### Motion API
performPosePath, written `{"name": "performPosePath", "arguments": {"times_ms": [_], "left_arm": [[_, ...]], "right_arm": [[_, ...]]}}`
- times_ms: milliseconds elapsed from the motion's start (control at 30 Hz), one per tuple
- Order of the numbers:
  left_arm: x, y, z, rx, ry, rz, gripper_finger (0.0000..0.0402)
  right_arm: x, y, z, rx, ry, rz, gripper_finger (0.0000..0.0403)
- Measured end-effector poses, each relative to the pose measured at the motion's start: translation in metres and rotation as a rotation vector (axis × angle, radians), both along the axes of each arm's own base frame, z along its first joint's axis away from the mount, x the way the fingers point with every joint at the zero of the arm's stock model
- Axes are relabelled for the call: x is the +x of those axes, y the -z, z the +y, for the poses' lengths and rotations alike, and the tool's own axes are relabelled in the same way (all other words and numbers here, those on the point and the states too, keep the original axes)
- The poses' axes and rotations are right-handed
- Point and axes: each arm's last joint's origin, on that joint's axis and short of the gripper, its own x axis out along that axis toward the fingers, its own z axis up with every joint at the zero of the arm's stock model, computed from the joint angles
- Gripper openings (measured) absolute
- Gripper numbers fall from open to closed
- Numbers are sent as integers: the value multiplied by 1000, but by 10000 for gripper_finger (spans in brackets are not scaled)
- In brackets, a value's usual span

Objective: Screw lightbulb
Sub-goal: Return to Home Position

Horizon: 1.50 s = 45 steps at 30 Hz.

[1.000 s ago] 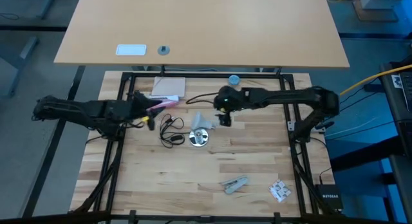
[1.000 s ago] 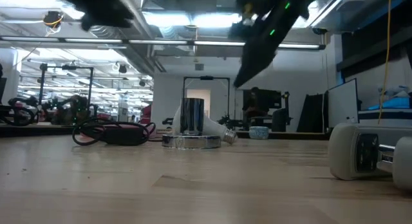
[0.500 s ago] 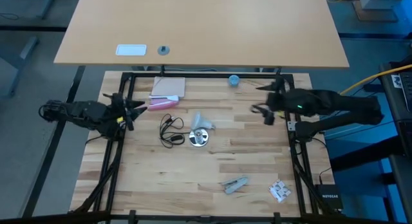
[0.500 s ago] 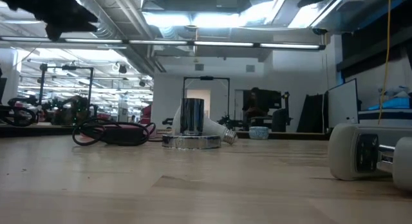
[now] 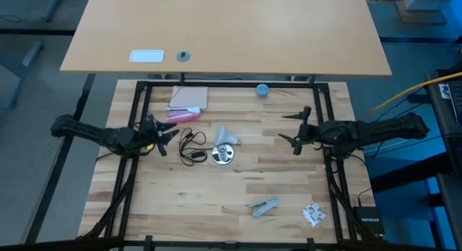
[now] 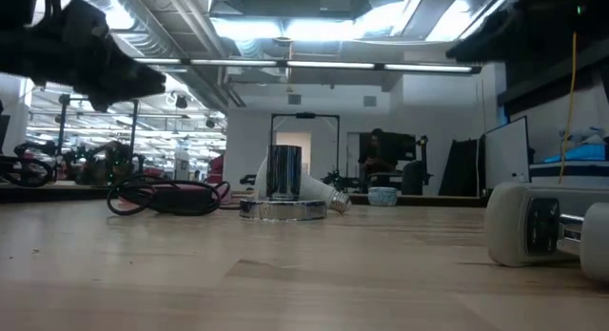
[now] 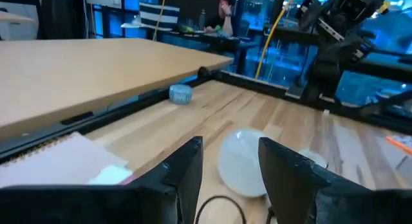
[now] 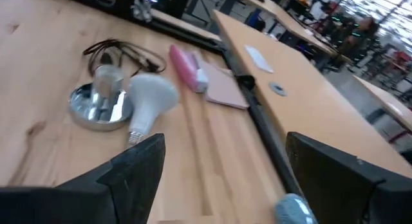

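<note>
The white lightbulb (image 5: 225, 133) lies on its side on the wooden table, just beyond the shiny silver socket base (image 5: 222, 156); its screw end (image 8: 134, 136) points away from the dome (image 8: 154, 93). My left gripper (image 5: 167, 134) hovers at the table's left side, fingers a little apart with nothing between them; past them the left wrist view shows the lightbulb (image 7: 241, 163). My right gripper (image 5: 294, 130) hangs at the right side, open wide and empty, facing the lightbulb from a distance.
A black cord (image 5: 191, 146) lies coiled left of the socket base. A pink object (image 5: 180, 117) and a notepad (image 5: 189, 98) sit at the far left, a small blue cap (image 5: 262, 90) at the far edge. A grey tool (image 5: 263, 205) and white packet (image 5: 312, 213) lie near right.
My right gripper has drawn back from beside the lightbulb toward the table's right edge, staying open. My left gripper has pulled toward the left edge and sunk lower. The lightbulb and socket base have not moved.
</note>
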Motion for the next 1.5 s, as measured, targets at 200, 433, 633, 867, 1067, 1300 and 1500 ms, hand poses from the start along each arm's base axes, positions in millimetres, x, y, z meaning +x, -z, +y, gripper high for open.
{"name": "performPosePath", "arguments": {"times_ms": [200, 433, 633, 867, 1067, 1300, 1500], "left_arm": [[1, 8, 0, 13, -1, 52, 143], [1, 9, 1, 55, -6, 82, 143], [1, 9, 1, 44, -7, 76, 143], [1, 9, 1, 48, -6, 79, 143], [1, 9, 1, 48, -6, 80, 143], [-1, 6, 1, 38, -6, 39, 143], [-10, -5, 7, 7, -53, -97, 143]], "right_arm": [[2, 41, 1, 30, -27, -18, 326], [-2, 76, 0, 41, -27, -79, 326], [-6, 91, -1, 29, -6, -34, 326], [-16, 112, -8, -62, 200, 71, 326], [-22, 121, -11, -13, 368, 67, 326], [-20, 122, -9, 40, 271, 79, 326], [-18, 124, -4, 124, 81, 109, 326]]}}
